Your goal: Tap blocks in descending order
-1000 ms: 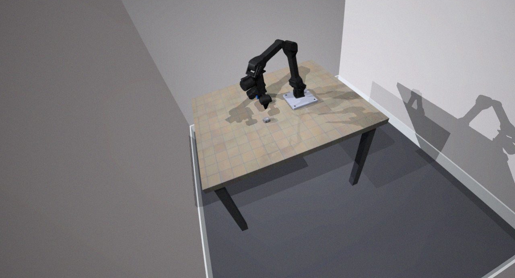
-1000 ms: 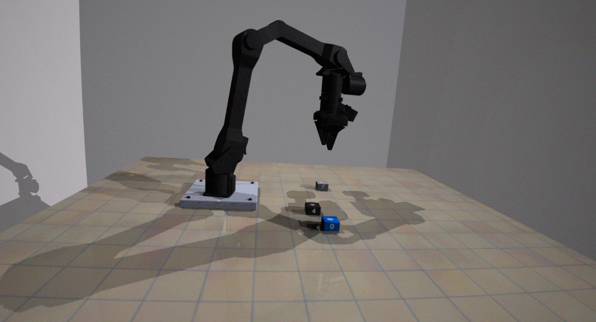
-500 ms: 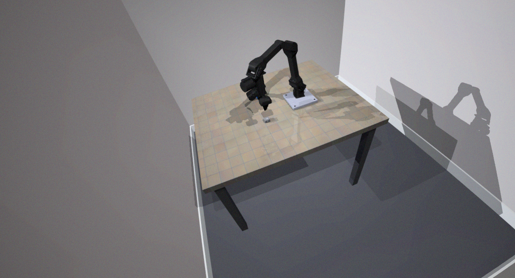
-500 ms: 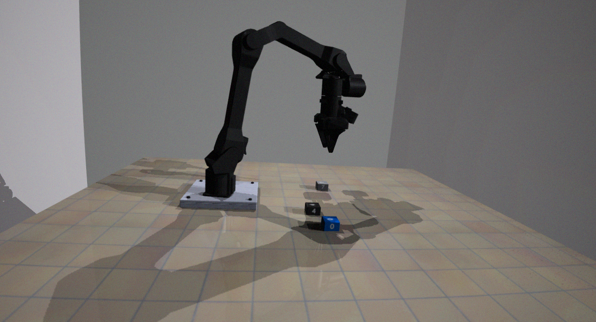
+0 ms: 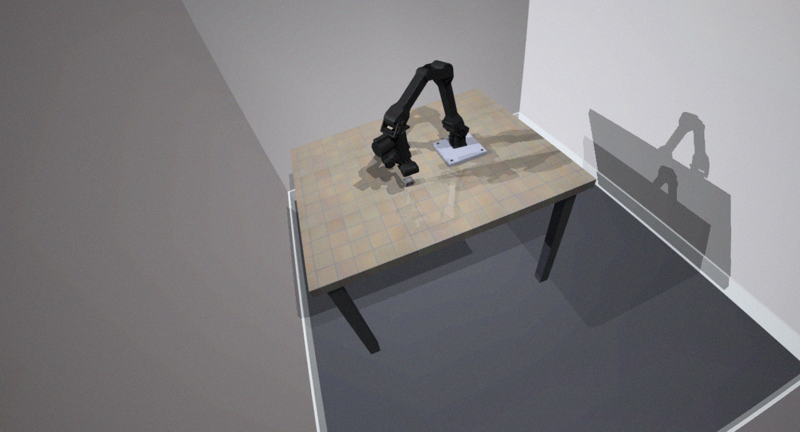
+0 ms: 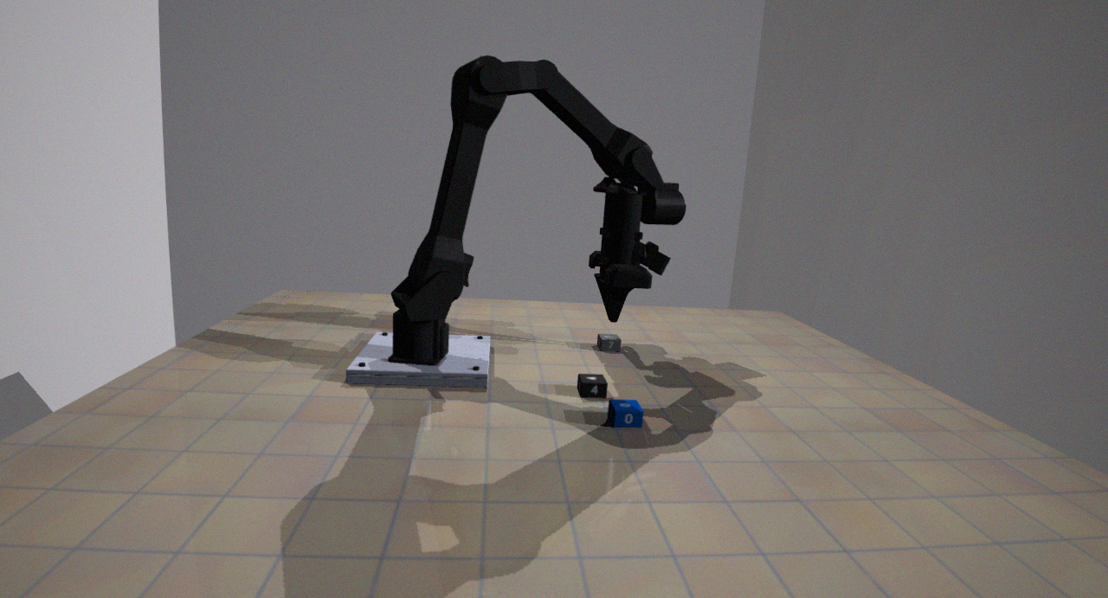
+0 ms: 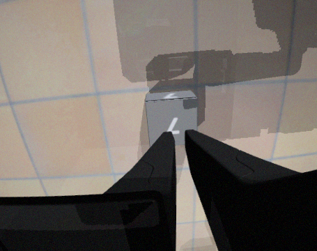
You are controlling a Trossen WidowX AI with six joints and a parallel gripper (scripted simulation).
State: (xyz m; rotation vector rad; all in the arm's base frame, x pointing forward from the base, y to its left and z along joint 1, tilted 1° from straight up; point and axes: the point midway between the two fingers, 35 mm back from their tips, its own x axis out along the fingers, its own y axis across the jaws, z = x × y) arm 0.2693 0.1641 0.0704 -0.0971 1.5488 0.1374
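A grey block with a white 7 (image 5: 408,182) (image 6: 608,344) (image 7: 156,116) rests on the table. My gripper (image 6: 613,319) (image 7: 178,139) is shut with only a narrow gap between its tips and nothing in it. In the exterior view the tips hang a little above the grey block; in the wrist view they overlap its lower edge. A black block with a 4 (image 6: 591,386) and a blue block with a 0 (image 6: 626,414) stand nearer the exterior camera, away from the gripper. Both are hidden in the top view and outside the wrist view.
The arm's white base plate (image 5: 452,157) (image 6: 465,354) lies on the tiled table (image 5: 346,233) (image 6: 697,517). In the exterior view it is left of the blocks. Shadows of the arm fall across the tiles around the blocks.
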